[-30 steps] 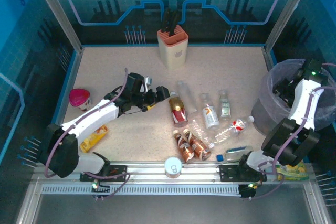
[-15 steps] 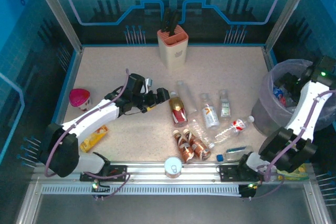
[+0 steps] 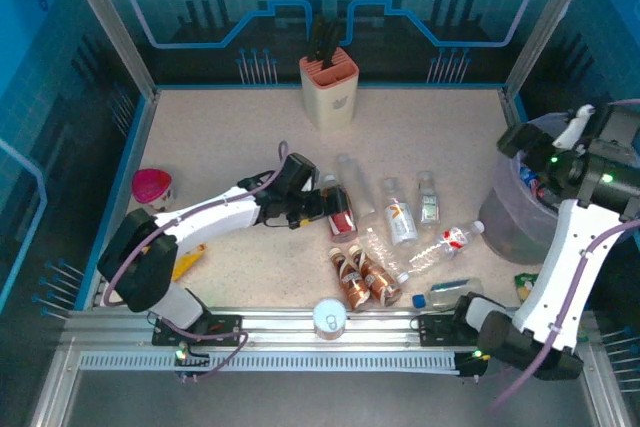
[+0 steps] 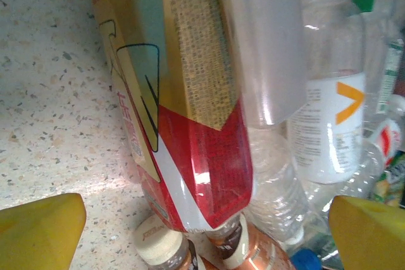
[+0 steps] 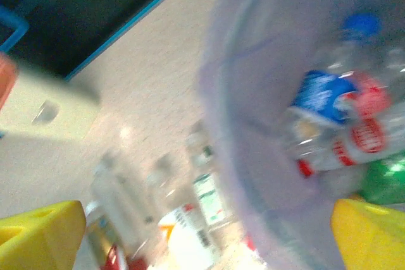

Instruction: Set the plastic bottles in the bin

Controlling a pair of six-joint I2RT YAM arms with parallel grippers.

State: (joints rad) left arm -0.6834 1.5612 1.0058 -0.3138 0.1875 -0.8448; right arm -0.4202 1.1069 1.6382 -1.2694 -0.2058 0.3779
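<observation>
Left pincer (image 4: 202, 235) spread wide, straddling red-gold bottle (image 4: 183, 93), not clamped on it. Bottle lies flat on counter (image 4: 57, 105). Clear bottles (image 3: 400, 219) and brown bottles (image 3: 358, 277) lie just beside it, mid-counter. Right pincer (image 5: 204, 235) spread wide, empty, above bin (image 3: 503, 215) at right edge of counter. Inside bin: blue-label bottle (image 5: 323, 96), red-label bottle (image 5: 354, 140), green bottle (image 5: 387, 181).

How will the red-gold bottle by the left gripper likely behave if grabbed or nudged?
The red-gold bottle lies on its side and looks round, so a nudge would probably roll it. Its glossy label shows a highlight, so it may be slippery. A clear bottle lies close beside it and would likely shift too.
</observation>
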